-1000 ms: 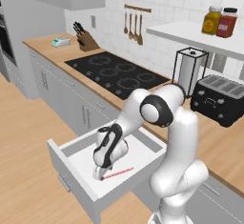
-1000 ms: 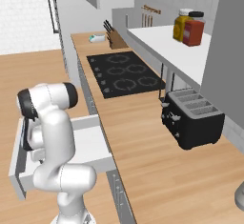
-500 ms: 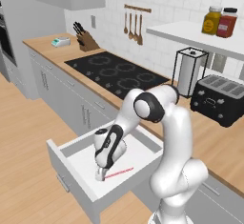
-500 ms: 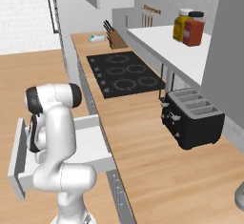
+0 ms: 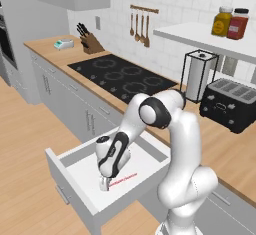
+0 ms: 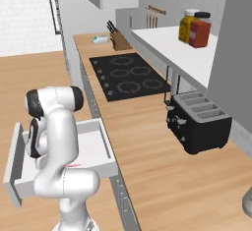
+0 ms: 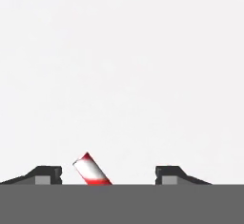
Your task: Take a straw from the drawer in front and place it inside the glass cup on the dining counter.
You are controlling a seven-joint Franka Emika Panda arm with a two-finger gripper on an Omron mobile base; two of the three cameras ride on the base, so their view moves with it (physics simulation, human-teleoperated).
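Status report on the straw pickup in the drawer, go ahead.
Gripper down in the open drawer, jaws apart astride the straw, not clamped. Straw flat on drawer floor. Nothing blocking.

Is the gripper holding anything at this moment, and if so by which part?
Nothing is held yet. The gripper is down in the drawer, jaws apart around one end of the straw, neither fingertip touching it.

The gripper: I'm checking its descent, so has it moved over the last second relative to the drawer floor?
Yes. The gripper has come down toward the white floor of the drawer, its fingertips now low beside the straw.
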